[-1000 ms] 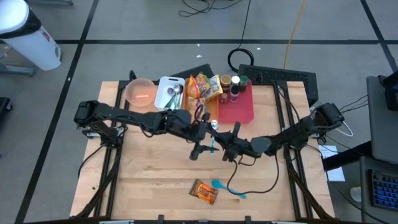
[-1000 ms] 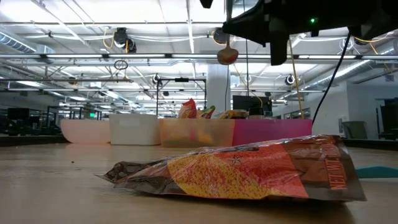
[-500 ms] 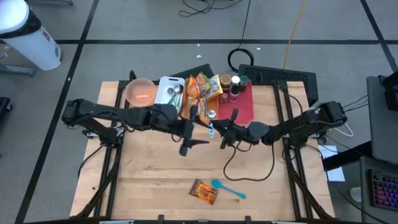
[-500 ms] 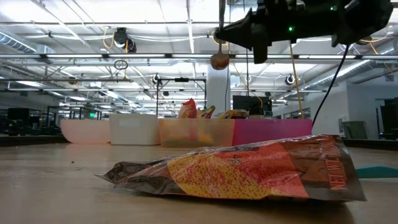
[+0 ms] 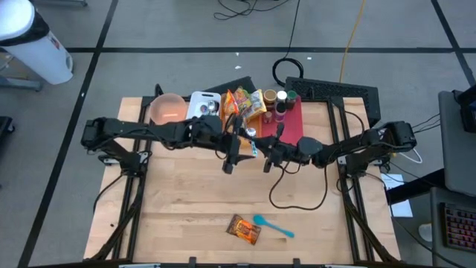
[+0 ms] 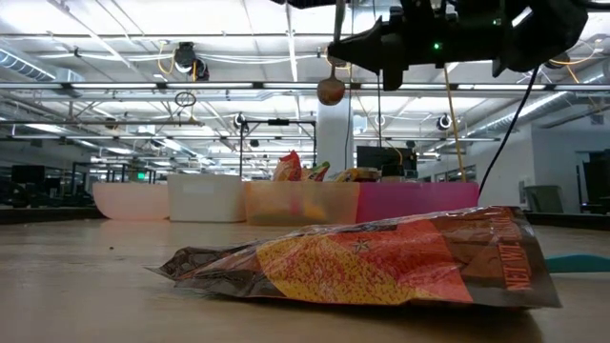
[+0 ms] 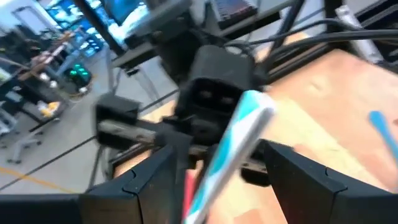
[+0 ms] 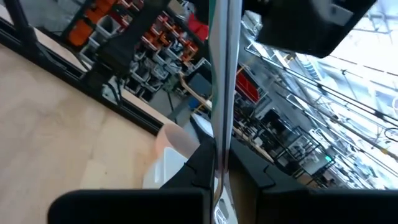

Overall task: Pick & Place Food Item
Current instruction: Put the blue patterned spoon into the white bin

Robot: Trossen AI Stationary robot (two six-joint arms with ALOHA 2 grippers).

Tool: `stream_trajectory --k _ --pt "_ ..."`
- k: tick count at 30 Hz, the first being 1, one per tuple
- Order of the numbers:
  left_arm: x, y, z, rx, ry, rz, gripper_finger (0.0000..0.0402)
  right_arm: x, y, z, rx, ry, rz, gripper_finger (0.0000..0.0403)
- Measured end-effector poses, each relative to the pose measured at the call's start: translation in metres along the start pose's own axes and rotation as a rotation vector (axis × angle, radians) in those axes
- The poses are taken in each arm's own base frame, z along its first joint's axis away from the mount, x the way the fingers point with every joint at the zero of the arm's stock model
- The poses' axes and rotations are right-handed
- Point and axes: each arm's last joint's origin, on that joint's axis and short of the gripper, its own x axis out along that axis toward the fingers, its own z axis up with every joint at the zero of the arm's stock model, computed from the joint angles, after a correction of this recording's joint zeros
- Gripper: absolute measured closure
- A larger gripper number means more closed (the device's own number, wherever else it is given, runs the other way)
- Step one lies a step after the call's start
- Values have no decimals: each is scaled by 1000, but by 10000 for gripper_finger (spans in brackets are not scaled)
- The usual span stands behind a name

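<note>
We held our right gripper [image 5: 269, 154] pinched on a thin utensil [image 8: 221, 93], our left gripper [image 5: 236, 149] spread around its teal handle [image 7: 233, 146] (mid-handover, we judged). The food packet [image 5: 243, 229] lay near the table's [image 5: 178, 208] front edge; releasing only once gripped seemed wise.

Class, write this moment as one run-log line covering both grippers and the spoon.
right gripper: jaws shut on spoon | left gripper: jaws open around spoon handle | snack bag: lying on table
</note>
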Motion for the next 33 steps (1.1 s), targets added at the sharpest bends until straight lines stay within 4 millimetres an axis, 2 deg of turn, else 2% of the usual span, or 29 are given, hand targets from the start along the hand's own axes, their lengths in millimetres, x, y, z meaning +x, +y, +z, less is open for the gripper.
stream_trajectory --k 9,26,33 --pt "2 17 -13 3 26 46 162 3 -6 -6 -2 6 -9 390" --pt "7 17 -18 21 41 27 361 3 -7 -7 51 -1 8 388" --pt "10 17 -21 31 89 80 362 3 -7 -8 62 8 7 356"
